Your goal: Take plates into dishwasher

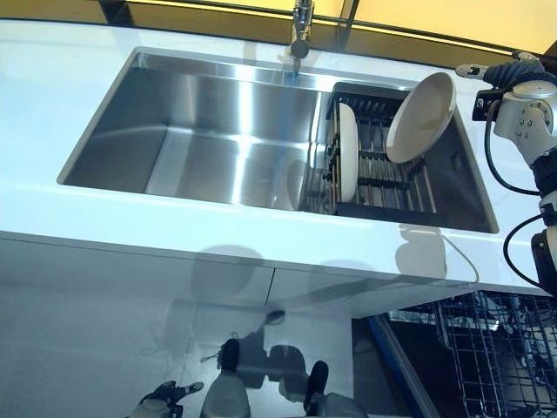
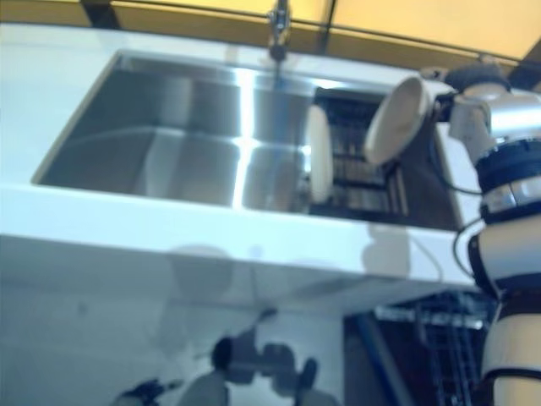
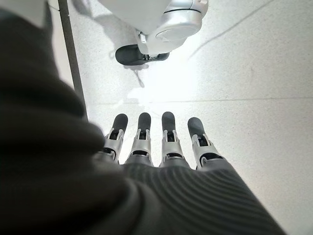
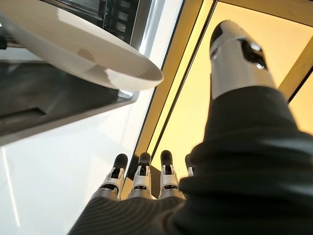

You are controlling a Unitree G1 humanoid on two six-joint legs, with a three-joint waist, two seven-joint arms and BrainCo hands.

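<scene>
We see round white plate (image 1: 421, 117) tilted above dish rack (image 1: 380, 174) in steel sink (image 1: 209, 131), face toward faucet (image 1: 301, 30), rim leaning up toward right hand (image 1: 500, 74). Right hand's fingers (image 4: 142, 178) look straight in wrist view; they do not grip plate. Second plate (image 1: 347, 151) upright on edge in rack. Glossy white table (image 1: 52, 96); wire dishwasher basket (image 1: 496, 348) low right. Left hand (image 3: 161, 142) hangs over pale floor (image 3: 254, 73), fingers straight, apart.

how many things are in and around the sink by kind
white plates: 2, one upright in the rack, one tilted above the rack near the right hand
black dish rack: 1
faucet: 1
dishwasher basket: 1
total: 5
</scene>
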